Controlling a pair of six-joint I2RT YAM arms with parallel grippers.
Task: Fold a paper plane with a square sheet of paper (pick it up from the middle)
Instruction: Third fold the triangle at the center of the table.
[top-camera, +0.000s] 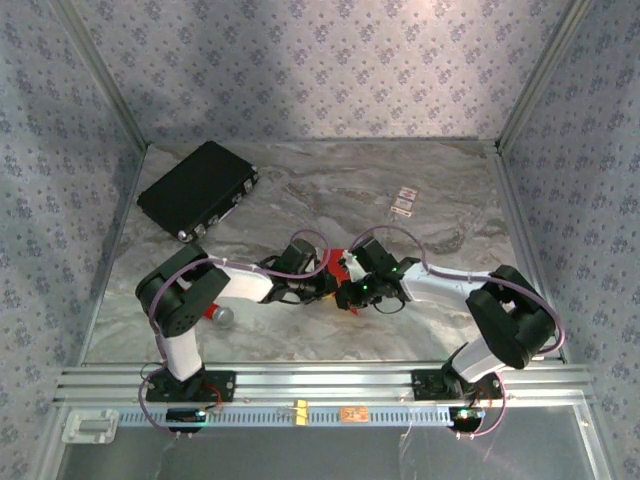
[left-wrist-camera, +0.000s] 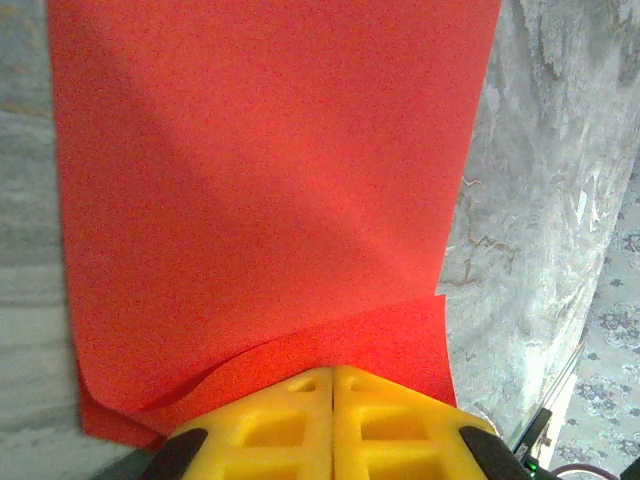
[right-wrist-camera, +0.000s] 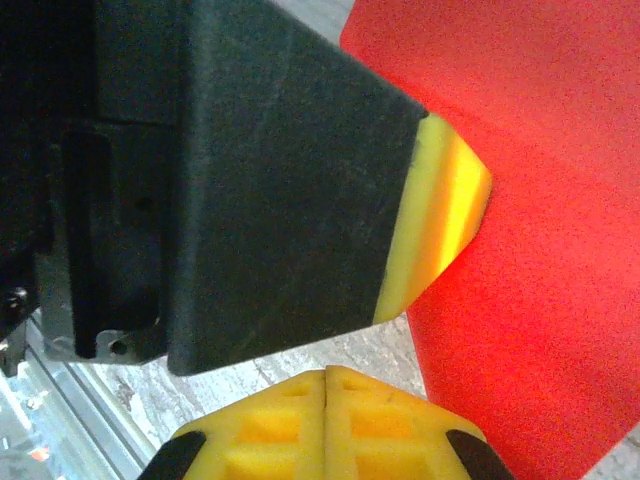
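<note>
The square sheet of paper (left-wrist-camera: 260, 180) is bright red and lies on the marble table, one layer folded over another with a loose curved edge at the lower left. My left gripper (left-wrist-camera: 332, 375) is shut, its yellow tips touching the lower layer; I cannot tell whether paper is pinched. From above, both grippers meet mid-table over the sheet of paper (top-camera: 345, 262): left gripper (top-camera: 322, 286), right gripper (top-camera: 352, 294). My right gripper (right-wrist-camera: 325, 372) is shut with nothing in it, over bare marble just left of the sheet of paper (right-wrist-camera: 530, 250). No paper plane shape shows.
The left gripper's black finger with its yellow pad (right-wrist-camera: 440, 220) hangs close in front of the right wrist camera. A black case (top-camera: 197, 188) lies at the back left. Two small cards (top-camera: 403, 201) lie at the back right. A small red cylinder (top-camera: 220, 315) rests by the left arm.
</note>
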